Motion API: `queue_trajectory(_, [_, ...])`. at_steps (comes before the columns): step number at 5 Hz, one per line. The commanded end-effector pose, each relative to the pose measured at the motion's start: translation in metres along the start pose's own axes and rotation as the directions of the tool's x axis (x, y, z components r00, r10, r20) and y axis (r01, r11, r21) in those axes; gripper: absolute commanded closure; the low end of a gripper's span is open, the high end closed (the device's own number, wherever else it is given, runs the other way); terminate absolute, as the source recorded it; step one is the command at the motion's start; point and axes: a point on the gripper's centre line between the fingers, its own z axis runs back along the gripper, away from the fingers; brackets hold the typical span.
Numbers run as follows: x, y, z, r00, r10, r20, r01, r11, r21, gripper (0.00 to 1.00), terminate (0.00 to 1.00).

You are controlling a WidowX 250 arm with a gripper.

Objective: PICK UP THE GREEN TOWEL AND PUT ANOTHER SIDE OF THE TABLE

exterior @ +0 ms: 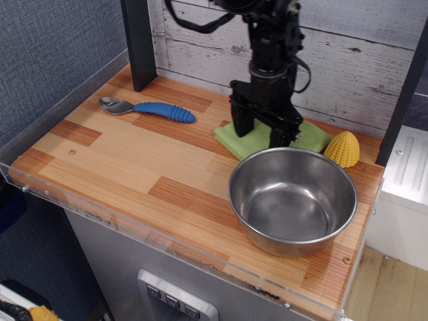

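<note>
The green towel (251,140) lies folded flat at the back right of the striped wooden table (127,157), just behind the steel bowl. My gripper (262,134) stands straight down on the towel with its black fingers (242,123) spread apart, tips at or touching the cloth. Nothing is held between them. The middle of the towel is hidden behind the gripper.
A steel bowl (292,198) sits at the front right, close in front of the towel. A yellow corn-shaped toy (342,149) stands right of the towel. A blue-handled spoon (148,108) lies at the back left. A dark post (138,41) rises at the back left corner.
</note>
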Motion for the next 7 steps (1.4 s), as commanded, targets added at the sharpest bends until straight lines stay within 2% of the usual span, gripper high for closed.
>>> queue_trajectory(1, [-0.024,0.026,0.022,0.996,0.093,0.016,-0.094,0.995,0.035,0.00,0.00])
queue_trajectory(2, [-0.044,0.035,0.025,0.991,0.131,0.018,-0.131,0.991,0.037,0.00,0.00])
queue_trajectory(3, [-0.078,0.044,0.025,0.979,0.203,0.031,-0.204,0.977,0.064,0.00,0.00])
queue_trajectory(5, [-0.139,0.059,0.024,0.938,0.346,-0.002,-0.343,0.933,0.108,0.00,0.00])
queue_trajectory(7, [-0.146,0.086,0.012,0.894,0.448,0.024,-0.448,0.888,0.103,0.00,0.00])
